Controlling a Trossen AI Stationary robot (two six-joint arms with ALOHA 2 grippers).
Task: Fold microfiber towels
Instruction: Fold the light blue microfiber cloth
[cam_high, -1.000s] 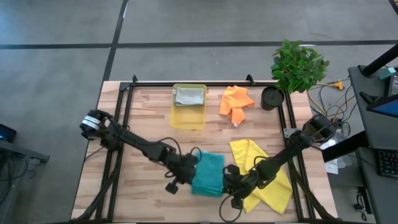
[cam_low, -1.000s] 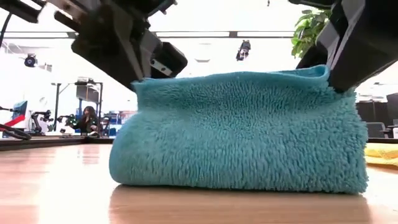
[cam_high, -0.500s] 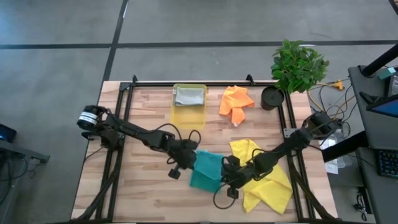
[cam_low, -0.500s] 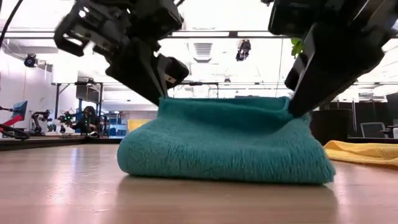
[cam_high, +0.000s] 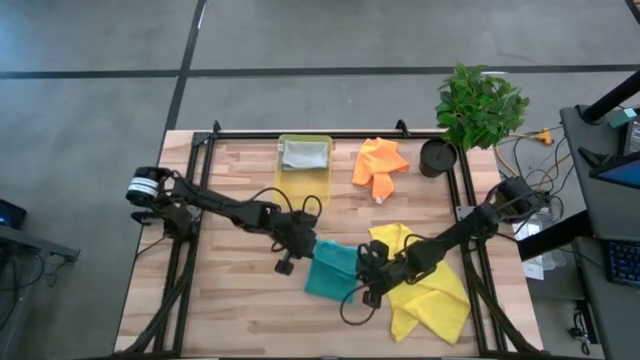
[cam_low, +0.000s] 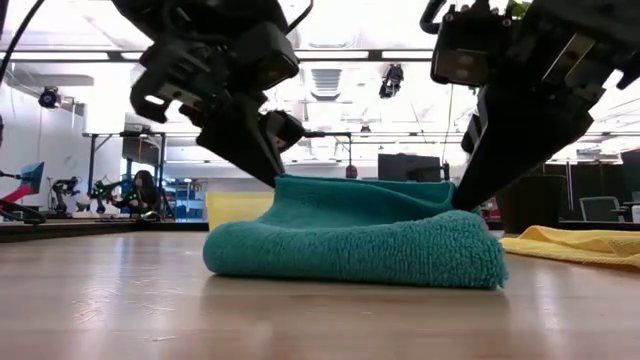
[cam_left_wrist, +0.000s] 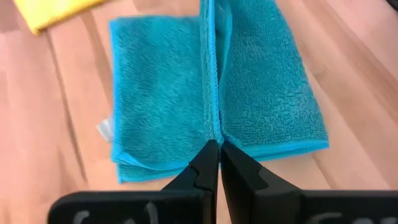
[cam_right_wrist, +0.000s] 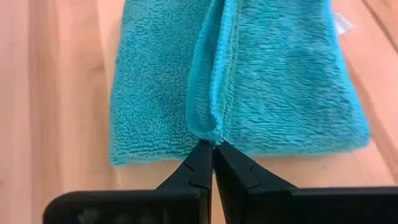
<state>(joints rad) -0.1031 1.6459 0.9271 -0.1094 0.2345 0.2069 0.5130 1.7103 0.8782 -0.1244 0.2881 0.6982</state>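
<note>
The teal towel (cam_high: 333, 270) lies folded on the wooden table near its front middle, and its top edge rises in a low ridge (cam_low: 360, 188). My left gripper (cam_high: 306, 250) is shut on the ridge's left end. My right gripper (cam_high: 364, 270) is shut on its right end. The yellow towel (cam_high: 428, 292) lies spread to the right, under my right arm. The orange towel (cam_high: 380, 163) lies crumpled at the back. The grey towel (cam_high: 304, 154) rests inside the yellow tray (cam_high: 300, 190). My left gripper pinches the teal towel's hemmed edge at its left end (cam_left_wrist: 217, 132) between the two fingertips, slanting down from the table's left. One layer or several, I cannot tell. That edge stands raised, and the rest of the towel lies on the table. My right gripper pinches the doubled-over hem at the ridge's right end (cam_right_wrist: 210, 127) between the two fingertips, slanting down from the table's right. The pinched edge stands up as a narrow loop, with the towel's lower layers flat on the table.
A potted plant (cam_high: 478, 105) and a black pot (cam_high: 436, 157) stand at the back right corner. A black frame rail (cam_high: 200, 200) runs along the table's left side. Bare wood (cam_high: 230, 300) lies at the front left.
Both grippers, still shut on the teal towel's top edge, have gone toward the table's far edge and down. The towel, which stood tall between them, has sunk into a low folded stack. Its bottom layers have stayed on the table.
</note>
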